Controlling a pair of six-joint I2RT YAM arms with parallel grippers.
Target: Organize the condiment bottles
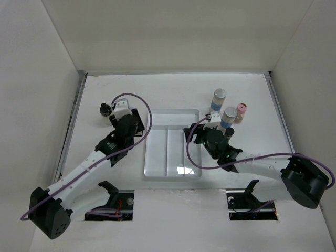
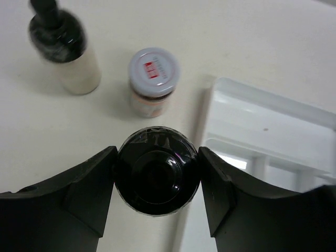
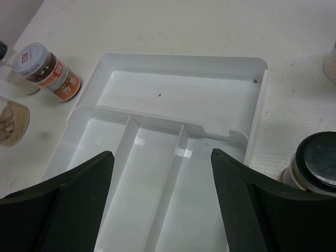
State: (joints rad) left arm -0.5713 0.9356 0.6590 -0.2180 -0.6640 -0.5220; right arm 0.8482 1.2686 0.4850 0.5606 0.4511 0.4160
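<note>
My left gripper (image 2: 156, 155) is shut on a black-capped bottle (image 2: 156, 181) and holds it just left of the white divided tray (image 2: 273, 107). Beyond it stand a silver-capped, red-labelled jar (image 2: 153, 81) and a black-capped bottle with tan contents (image 2: 63, 44). In the top view the left gripper (image 1: 122, 116) hides the held bottle. My right gripper (image 3: 161, 154) is open and empty over the tray's long compartments (image 3: 157, 173); it also shows in the top view (image 1: 191, 132).
Right of the tray (image 1: 170, 142) stand two silver-capped, blue-labelled jars (image 1: 219, 100) (image 1: 228, 118) and a pink-capped jar (image 1: 240, 112). A dark-capped jar (image 3: 316, 163) sits close by my right finger. White walls close the table's back and sides.
</note>
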